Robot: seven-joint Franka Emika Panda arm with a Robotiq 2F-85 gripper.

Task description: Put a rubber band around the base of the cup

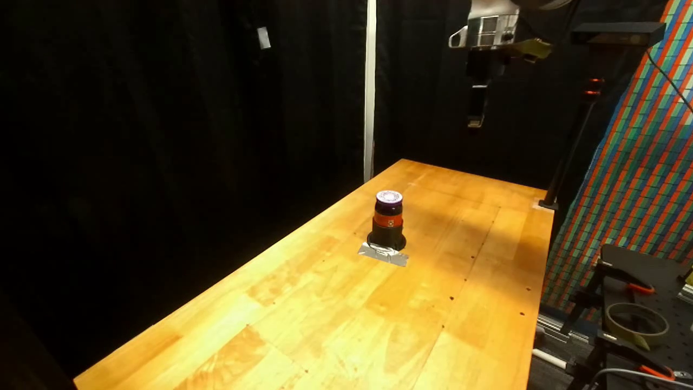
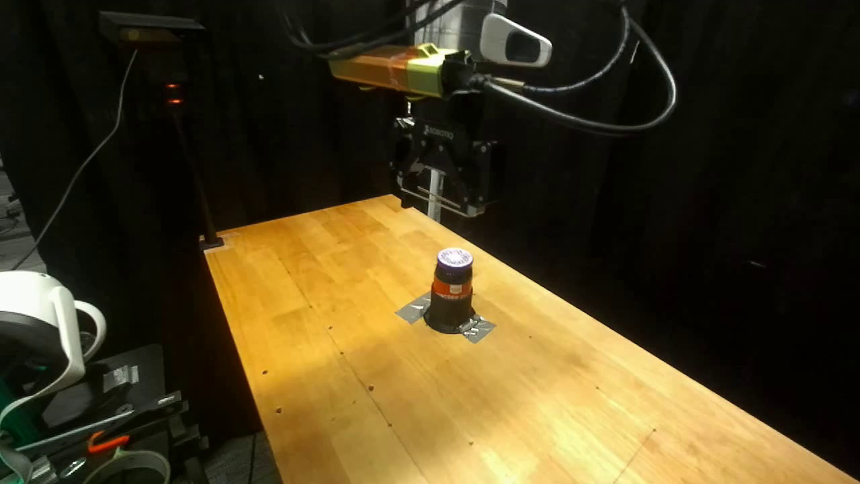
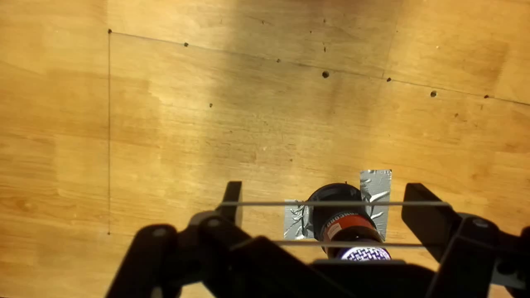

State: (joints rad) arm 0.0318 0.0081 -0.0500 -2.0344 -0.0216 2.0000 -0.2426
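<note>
The cup (image 1: 388,230) stands upright on the wooden table, with a dark flanged base, a red-orange label and a purple-and-white patterned top. It also shows in an exterior view (image 2: 450,306) and the wrist view (image 3: 348,221), where its top is partly covered by the gripper body. My gripper (image 2: 440,204) hangs well above the table, pointing down, apart from the cup. Its fingers are spread wide in the wrist view (image 3: 324,194). A thin pale rubber band (image 3: 265,203) is stretched around the fingers, showing as two strands; it also shows in an exterior view (image 2: 430,200).
Grey tape pieces (image 3: 376,194) lie at the cup's base on the wooden table (image 1: 346,319). A pole with a camera (image 2: 151,30) stands at a table corner. A black cart with a tape roll (image 1: 636,323) stands beside the table. Black curtains hang around.
</note>
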